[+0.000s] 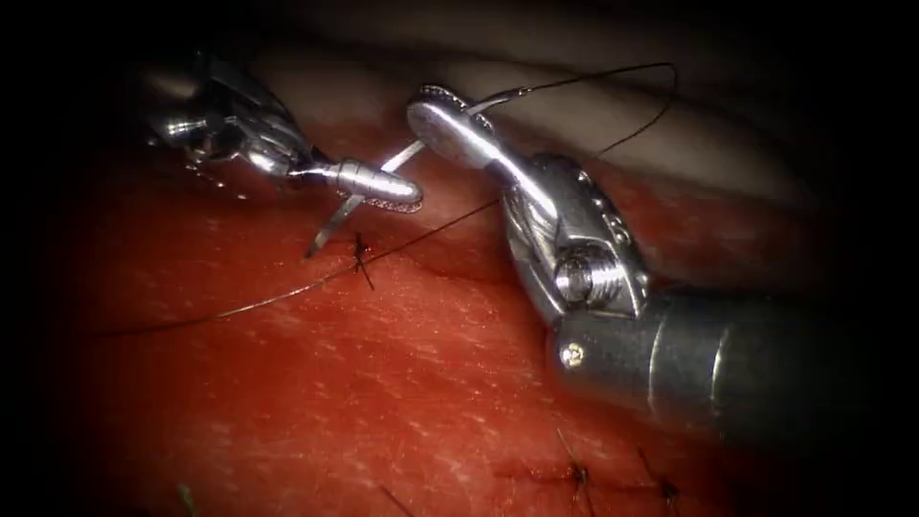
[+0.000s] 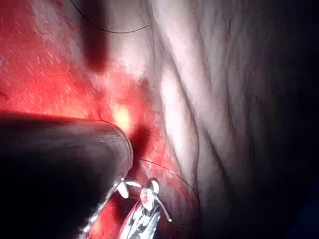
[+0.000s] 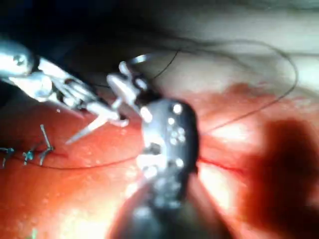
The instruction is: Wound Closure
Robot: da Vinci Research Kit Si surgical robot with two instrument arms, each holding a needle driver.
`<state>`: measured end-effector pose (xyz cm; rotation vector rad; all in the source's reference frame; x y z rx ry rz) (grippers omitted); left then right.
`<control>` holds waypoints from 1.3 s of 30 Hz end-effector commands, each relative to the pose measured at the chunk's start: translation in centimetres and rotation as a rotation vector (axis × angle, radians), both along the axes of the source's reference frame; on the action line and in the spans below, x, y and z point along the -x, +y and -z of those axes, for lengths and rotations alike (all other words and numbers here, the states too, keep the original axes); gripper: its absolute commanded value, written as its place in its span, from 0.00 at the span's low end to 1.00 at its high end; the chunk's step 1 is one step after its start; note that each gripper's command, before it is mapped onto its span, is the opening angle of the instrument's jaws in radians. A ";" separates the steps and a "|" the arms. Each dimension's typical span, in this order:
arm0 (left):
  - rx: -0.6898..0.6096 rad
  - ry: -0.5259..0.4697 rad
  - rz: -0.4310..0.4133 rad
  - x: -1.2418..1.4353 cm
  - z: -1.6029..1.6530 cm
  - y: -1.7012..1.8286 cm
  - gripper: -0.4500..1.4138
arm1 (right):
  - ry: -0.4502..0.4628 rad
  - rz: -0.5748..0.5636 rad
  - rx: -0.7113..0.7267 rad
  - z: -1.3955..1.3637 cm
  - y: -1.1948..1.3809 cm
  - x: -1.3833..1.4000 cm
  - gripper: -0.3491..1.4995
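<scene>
The curved needle hangs free above the tissue, none of it in the tissue. Its tip points down toward a knotted stitch. My left tool comes in from the upper left, shut on the needle near its tip. My right tool is shut on it near the tail. Thread leaves the tail, loops right, then runs back past the stitch to the left. In the right wrist view, the right tool and left tool meet at the needle.
Two more knotted stitches with short cut ends lie on the tissue at the lower right. Red fluid wets the surface. Pale skin folds rise behind the tools. The right tool's thick shaft crosses the right side.
</scene>
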<state>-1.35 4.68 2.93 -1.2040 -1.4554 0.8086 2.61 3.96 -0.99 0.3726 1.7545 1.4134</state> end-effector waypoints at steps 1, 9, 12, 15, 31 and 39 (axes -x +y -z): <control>0.052 0.009 0.001 0.05 -0.07 -0.01 0.55 | -0.004 0.004 -0.001 -0.03 0.05 -0.07 0.00; 0.606 0.225 -0.055 -0.06 -0.06 -0.02 0.67 | -0.049 0.058 0.050 -0.12 0.11 0.16 0.00; 0.745 0.274 -0.111 -0.20 -0.01 0.01 0.67 | -0.097 0.065 0.110 -0.15 0.35 0.46 0.00; 0.788 0.286 -0.107 -0.27 0.03 0.03 0.67 | -0.161 0.059 0.164 -0.18 0.63 0.79 0.00; 0.991 0.388 -0.315 0.01 -0.24 -0.41 0.55 | -0.459 0.100 0.395 -0.11 0.73 0.82 0.00; 1.090 0.608 -0.460 0.35 -0.92 -0.78 0.25 | -0.531 0.210 0.499 -0.45 0.47 0.24 0.00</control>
